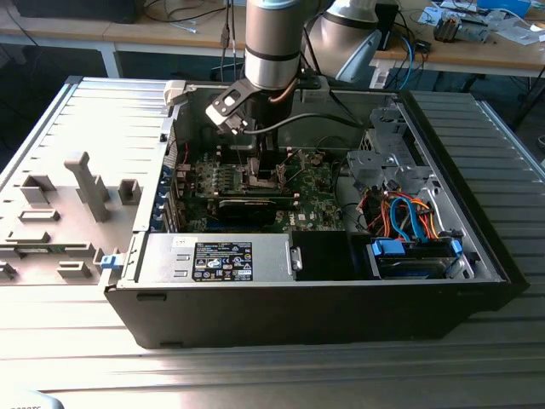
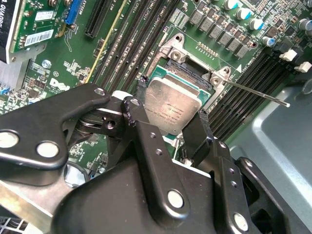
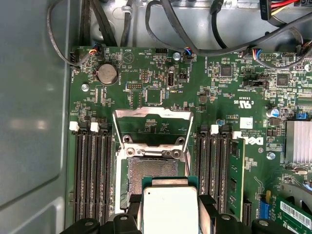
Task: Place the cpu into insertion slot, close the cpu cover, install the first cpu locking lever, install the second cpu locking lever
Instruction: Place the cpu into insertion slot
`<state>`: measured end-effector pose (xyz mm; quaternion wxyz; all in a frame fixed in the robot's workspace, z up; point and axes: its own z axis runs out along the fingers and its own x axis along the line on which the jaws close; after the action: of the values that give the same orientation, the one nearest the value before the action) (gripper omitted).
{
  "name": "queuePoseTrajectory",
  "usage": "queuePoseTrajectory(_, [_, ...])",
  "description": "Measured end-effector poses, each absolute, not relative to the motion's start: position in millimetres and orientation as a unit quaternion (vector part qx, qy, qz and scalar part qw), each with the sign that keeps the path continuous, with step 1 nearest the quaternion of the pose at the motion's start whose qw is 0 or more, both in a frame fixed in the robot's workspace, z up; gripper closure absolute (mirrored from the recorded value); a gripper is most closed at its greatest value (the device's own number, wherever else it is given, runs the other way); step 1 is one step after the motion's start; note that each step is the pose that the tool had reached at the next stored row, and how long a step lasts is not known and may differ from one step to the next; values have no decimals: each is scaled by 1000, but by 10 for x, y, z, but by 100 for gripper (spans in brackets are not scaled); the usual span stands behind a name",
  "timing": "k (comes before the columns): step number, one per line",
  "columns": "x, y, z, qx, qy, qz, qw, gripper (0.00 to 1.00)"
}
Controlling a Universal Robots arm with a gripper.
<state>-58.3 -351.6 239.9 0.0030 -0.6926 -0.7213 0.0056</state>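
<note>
My gripper [image 2: 171,108] is shut on the cpu [image 2: 173,109], a flat silvery square pinched at two opposite edges by the black fingertips [image 2: 140,92]. In the first wrist view the cpu [image 3: 169,207] hovers low over one edge of the insertion slot [image 3: 151,169], whose grey pin field is still exposed. The cpu cover [image 3: 152,117], a thin silver frame, stands flipped open at the far side of the slot. A thin metal locking lever [image 2: 258,93] sticks out free beside the insertion slot [image 2: 187,66]. In the exterior view the gripper [image 1: 264,175] reaches down into the open computer case over the green motherboard [image 1: 315,183].
Black memory slots [image 3: 90,170] flank the socket on both sides. A black labelled power supply [image 1: 223,260] and a drive bay with blue and orange cables [image 1: 409,221] sit nearer the case front. Case walls [image 1: 451,162] enclose the board. A grey fixture plate [image 1: 77,196] lies on the exterior view's left.
</note>
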Motion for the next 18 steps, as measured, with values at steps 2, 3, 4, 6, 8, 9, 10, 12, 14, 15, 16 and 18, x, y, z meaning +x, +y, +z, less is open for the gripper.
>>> queuePoseTrajectory(2, [-583,-3516,2395,-693,-721,6,3,45])
queuePoseTrajectory(3, [-583,-3516,2392,-693,-721,6,3,45])
queuePoseTrajectory(4, [-583,-3516,2390,-693,-721,6,3,45])
queuePoseTrajectory(6, [-583,-3516,2385,-693,-721,6,3,45])
queuePoseTrajectory(8, [-583,-3516,2380,-693,-721,6,3,45])
queuePoseTrajectory(9, [-583,-3516,2378,-693,-721,6,3,45])
queuePoseTrajectory(10, [-583,-3516,2377,-693,-721,6,3,45])
queuePoseTrajectory(12, [-583,-3516,2373,-693,-721,6,3,45])
queuePoseTrajectory(14, [-583,-3516,2369,-693,-721,6,3,45])
queuePoseTrajectory(15, [-583,-3516,2367,-693,-721,6,3,45])
queuePoseTrajectory(16, [-583,-3516,2365,-693,-721,6,3,45])
queuePoseTrajectory(18, [-583,-3516,2358,-693,-721,6,3,45])
